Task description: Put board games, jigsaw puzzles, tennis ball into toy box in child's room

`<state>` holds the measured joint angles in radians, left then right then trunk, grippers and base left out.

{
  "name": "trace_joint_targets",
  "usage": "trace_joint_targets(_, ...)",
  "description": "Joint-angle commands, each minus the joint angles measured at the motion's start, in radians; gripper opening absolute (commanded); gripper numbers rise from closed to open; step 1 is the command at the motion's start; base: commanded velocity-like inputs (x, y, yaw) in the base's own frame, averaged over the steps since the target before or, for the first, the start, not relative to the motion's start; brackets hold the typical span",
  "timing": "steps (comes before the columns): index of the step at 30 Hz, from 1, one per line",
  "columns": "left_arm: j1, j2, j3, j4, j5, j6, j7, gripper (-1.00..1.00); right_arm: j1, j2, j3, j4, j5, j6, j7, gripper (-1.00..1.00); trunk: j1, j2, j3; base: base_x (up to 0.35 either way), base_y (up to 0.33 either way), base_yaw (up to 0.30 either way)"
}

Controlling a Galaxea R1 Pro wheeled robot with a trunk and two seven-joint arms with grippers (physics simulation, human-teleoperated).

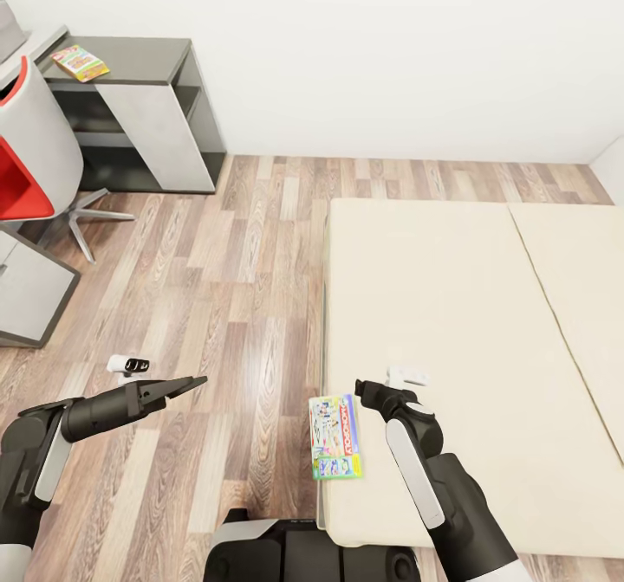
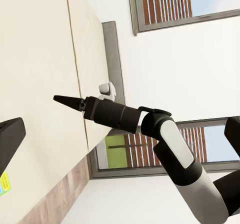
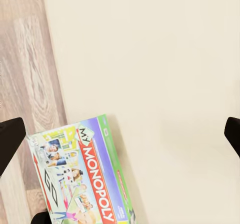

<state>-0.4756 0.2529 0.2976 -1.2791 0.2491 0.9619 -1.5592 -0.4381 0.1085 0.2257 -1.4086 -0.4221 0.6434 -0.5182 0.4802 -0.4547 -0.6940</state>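
Jaws spread wide, the black left gripper [image 1: 195, 383] hovers over wood-plank floor [image 1: 217, 305]. Colourful flat "Monopoly" board game box [image 1: 334, 436] lies on the beige mattress [image 1: 451, 322] at its near-left edge, long axis pointing away from the robot. Just right, the black right gripper [image 1: 371, 389] has jaws spread wide.

Bright, even, sharp renders with faint soft shadows, no glare.

colourful Monopoly box [image 1: 334, 436], beige mattress [image 1: 468, 339], wood-plank floor [image 1: 225, 305]

White wall [image 1: 390, 54]; wood-plank floor [image 1: 225, 305] (grey shelf unit [image 1: 147, 106] left).
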Motion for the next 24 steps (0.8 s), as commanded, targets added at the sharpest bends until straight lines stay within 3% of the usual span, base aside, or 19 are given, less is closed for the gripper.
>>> trace_joint_targets(1, -0.001, 0.0, 0.0, 0.0, -0.001, 0.011, -0.004, 1.0, -0.001, 0.0, 0.001, -0.001, -0.01, 0.001, -0.01, 1.0, 0.001, -0.001, 0.0, 0.0, 0.0, 0.0)
trace_joint_targets(24, -0.001, 0.0, 0.0, 0.0, -0.001, 0.011, -0.005, 1.0, -0.001, 0.004, 0.001, -0.003, -0.011, -0.005, -0.009, 1.0, 0.001, -0.001, 0.025, 0.0, 0.0, 0.0)
